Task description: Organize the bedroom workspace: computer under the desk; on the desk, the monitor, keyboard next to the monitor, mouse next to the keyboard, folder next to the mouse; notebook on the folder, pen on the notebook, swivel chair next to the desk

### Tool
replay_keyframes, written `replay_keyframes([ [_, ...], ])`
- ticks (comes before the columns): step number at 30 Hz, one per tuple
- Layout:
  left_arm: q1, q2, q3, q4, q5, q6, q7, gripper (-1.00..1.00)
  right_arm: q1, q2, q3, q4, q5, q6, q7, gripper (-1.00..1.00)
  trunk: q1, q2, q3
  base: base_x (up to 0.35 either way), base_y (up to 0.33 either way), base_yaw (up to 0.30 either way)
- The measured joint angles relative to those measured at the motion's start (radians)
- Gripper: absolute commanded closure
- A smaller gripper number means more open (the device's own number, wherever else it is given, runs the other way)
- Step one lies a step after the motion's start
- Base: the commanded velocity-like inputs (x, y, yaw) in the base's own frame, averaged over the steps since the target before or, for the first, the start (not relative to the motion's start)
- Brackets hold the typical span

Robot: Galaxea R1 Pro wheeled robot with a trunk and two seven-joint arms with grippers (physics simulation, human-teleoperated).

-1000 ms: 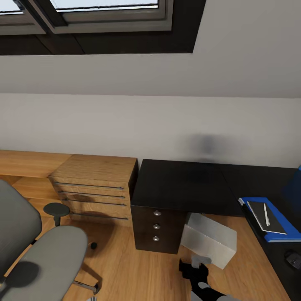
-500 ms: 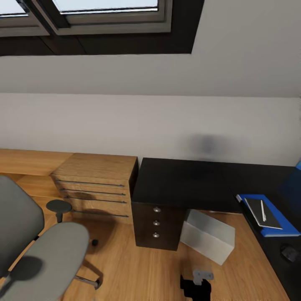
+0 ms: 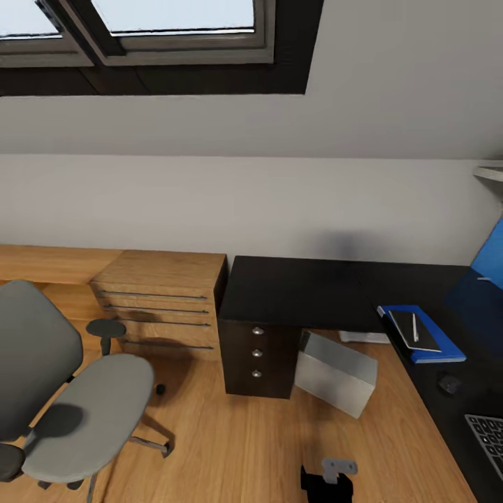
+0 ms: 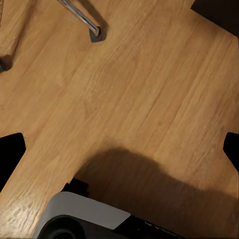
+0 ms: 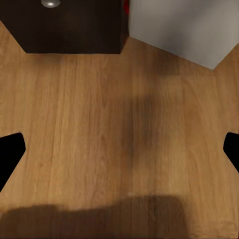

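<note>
The black desk point(image 3: 314, 293) runs along the wall and turns down the right side. On that right side a blue folder point(image 3: 439, 351) carries a dark notebook point(image 3: 409, 332) with a white pen point(image 3: 415, 326) on top. Nearer lie the mouse point(image 3: 449, 383) and a corner of the keyboard point(image 3: 489, 436). The blue monitor point(image 3: 491, 255) shows at the right edge. The grey computer point(image 3: 335, 374) stands on the floor under the desk. The grey swivel chair point(image 3: 77, 412) is at the left, apart from the desk. Both my left gripper point(image 4: 119, 154) and right gripper point(image 5: 119, 152) hang open over the wooden floor, holding nothing.
A wooden chest of drawers point(image 3: 164, 307) stands against the desk's dark drawer unit point(image 3: 257, 353). In the left wrist view a chair leg's foot point(image 4: 94, 34) shows on the floor. A black-and-grey arm part point(image 3: 328, 478) pokes in at the head view's bottom edge.
The camera has pulled back and turned right, bringing the keyboard and monitor into view. The arm part has dropped lower in the picture. Nothing on the desk has moved.
</note>
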Motion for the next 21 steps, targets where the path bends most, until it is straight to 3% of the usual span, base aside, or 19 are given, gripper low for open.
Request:
replay_keyframes([
  [9, 0.000, 0.001, 0.000, 0.000, -0.001, 0.000, -0.001, -1.00, 0.002, 0.003, 0.000, 0.000, 0.000, -0.001, 0.001, -1.00, 0.000, 0.000, 0.000, -0.075, -0.026, 0.022],
  [21, 0.000, 0.001, 0.000, 0.000, -0.001, 0.000, -0.001, -1.00, 0.002, 0.003, 0.000, 0.000, 0.000, -0.001, 0.001, -1.00, 0.001, 0.000, 0.000, -0.240, -0.109, 0.113],
])
